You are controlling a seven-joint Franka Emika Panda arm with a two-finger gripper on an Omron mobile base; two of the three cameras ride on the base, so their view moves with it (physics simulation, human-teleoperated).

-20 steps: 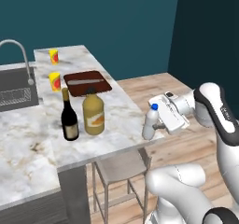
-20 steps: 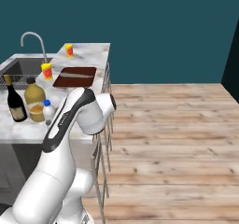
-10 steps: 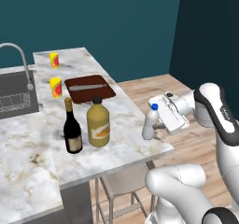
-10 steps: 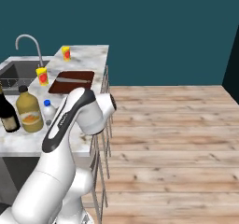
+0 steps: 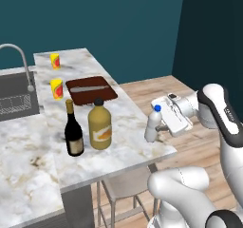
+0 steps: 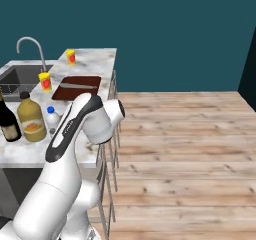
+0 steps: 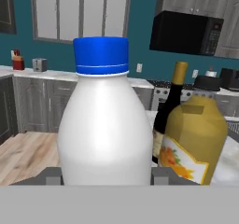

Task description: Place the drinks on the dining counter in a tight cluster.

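In the left base view, the steel sink sits at the far left, recessed in the lower worktop. Two yellow cups stand on the raised tabletop: the far cup near the back end and the near cup just beside the dark cutting board. In front of the board, the wine bottle and the amber bottle stand upright, just beside each other; whether they touch cannot be determined from this angle.

To their right, the water bottle is upright at the tabletop's right edge, apart from the other two bottles. The tool is closed on the water bottle from the right side. The hand view confirms this: the water bottle sits between the finger pads, with the wine bottle and amber bottle behind it to the right.

In the right base view, the order runs wine bottle, amber bottle, water bottle, with the arm partly covering the last.

Compared with the frames from one second ago, the whole scene has shifted in both base views, so the cameras have moved with the base. The wine and amber bottles now appear closer to the base cameras. The grip on the water bottle is unchanged.
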